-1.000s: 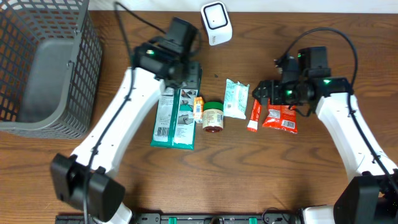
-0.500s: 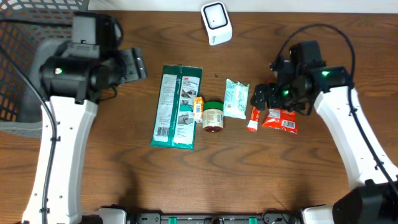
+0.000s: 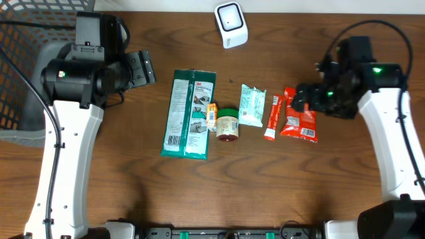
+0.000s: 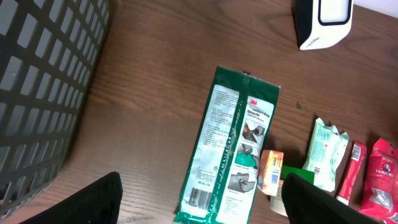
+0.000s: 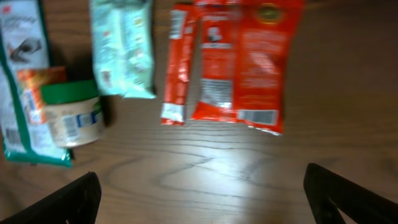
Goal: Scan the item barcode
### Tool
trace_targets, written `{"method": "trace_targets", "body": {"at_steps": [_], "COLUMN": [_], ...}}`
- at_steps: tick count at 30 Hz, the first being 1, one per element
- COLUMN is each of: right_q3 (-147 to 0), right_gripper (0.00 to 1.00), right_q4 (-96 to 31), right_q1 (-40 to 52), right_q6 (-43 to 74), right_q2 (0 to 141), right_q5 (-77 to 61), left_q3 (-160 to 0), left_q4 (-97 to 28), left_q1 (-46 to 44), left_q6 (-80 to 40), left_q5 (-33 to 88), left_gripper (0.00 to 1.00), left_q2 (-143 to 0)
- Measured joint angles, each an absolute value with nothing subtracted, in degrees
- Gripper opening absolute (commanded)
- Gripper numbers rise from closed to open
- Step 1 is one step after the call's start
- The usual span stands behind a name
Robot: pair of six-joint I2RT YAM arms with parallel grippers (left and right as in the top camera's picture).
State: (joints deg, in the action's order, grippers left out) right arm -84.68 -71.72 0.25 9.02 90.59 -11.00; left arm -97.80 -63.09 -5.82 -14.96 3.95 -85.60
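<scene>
The left gripper (image 3: 142,68) hangs by the basket (image 4: 37,93) at the desk's (image 3: 265,189) left edge and the right gripper (image 3: 297,99) over what seems a red snack packet (image 3: 300,125), both with fingers released and empty.

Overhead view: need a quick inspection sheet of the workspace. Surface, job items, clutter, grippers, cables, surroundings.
Surface: brown wooden table.
Job's things: white scanner at the back; in a row in front of it, green pack, orange box, jar, pale pouch, red stick, red bag.
Clutter: nothing seen.
Grippers: left gripper open, empty, near the basket; right gripper open, empty, over the red bag.
Cables: black cable looping over the right arm.
Surroundings: grey plastic basket at left.
</scene>
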Motion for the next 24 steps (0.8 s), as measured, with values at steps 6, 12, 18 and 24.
{"method": "trace_targets", "body": {"at_steps": [6,12,18,24], "right_q3": [-84.7,-84.7,-84.8,-84.8], "right_gripper": [0.99,0.99,0.96,0.95], "right_q4": [-73.1,-72.7,-72.6,-69.1], "right_q1": [-3.5,-8.4,-16.4,-21.3], "right_q6": [8.8,7.1,1.1,-2.1], "right_q2": [90.6,90.6,94.0,104.7], "right_q5": [-9.5,-9.1,-15.2,-19.2], "left_q3": [-97.8,-97.8,-97.8,-97.8], "left_q4": [-63.1,-63.1,-63.1,-63.1], "left_q1": [-5.8,-5.8,-5.8,-5.8], "left_q6": [-15.0,-15.0,-15.0,-15.0], "left_q5": [3.9,3.9,3.9,3.9], "left_gripper": [0.83,0.83,0.83,0.83], "left_q2": [-85.6,-85.6,-85.6,-85.6]}}
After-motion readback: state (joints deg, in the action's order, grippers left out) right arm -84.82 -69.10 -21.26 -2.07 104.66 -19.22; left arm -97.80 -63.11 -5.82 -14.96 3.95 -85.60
